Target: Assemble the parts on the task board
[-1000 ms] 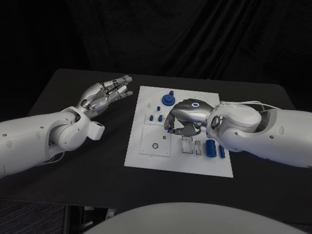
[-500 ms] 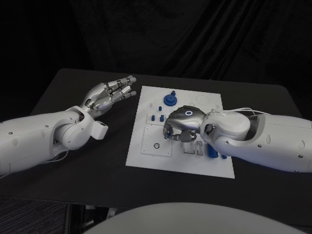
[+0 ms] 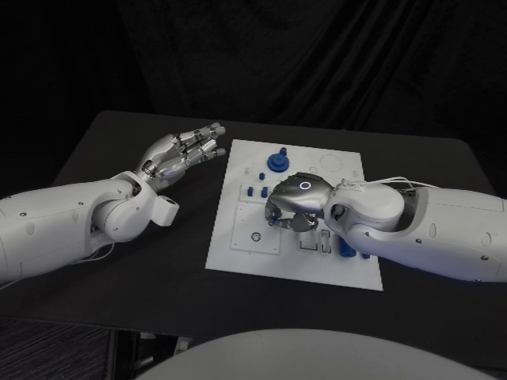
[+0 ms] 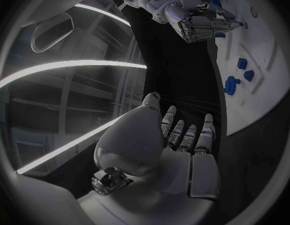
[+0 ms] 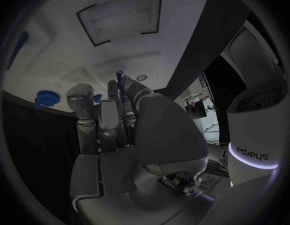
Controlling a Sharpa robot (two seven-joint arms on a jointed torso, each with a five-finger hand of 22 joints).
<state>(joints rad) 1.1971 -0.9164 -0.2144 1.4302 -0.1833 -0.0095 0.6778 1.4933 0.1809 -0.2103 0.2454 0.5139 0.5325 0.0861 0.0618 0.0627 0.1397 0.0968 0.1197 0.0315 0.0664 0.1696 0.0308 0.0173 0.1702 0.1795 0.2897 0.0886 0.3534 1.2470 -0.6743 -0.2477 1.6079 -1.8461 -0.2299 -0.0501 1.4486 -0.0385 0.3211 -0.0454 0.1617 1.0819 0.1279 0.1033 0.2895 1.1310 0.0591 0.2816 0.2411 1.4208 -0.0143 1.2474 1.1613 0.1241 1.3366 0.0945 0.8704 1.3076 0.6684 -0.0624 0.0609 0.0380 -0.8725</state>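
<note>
With your right hand (image 3: 296, 201) curled low over the middle of the task board (image 3: 243, 251), seemingly pinching a small blue part (image 5: 119, 74) at its fingertips, lower it straight into its seat; your left hand (image 3: 183, 153) waits spread and empty beside the board

tabletop (image 3: 116, 277): matt black, smooth, no shine.
task board (image 3: 336, 273): flat white plate, smooth, faint sheen, plastic by the look.
parts (image 3: 276, 161): blue, smooth plastic by the look, slightly glossy.
left robot hand (image 3: 183, 152): silvery metal look, satin, with dark seams between the segments.
right robot hand (image 3: 296, 198): brushed silver shell, smooth, catching light on its rounded back.
arms (image 3: 48, 229): glossy white hard plastic shells.
backdrop (image 3: 322, 63): black cloth, matt, hanging in folds.
</note>
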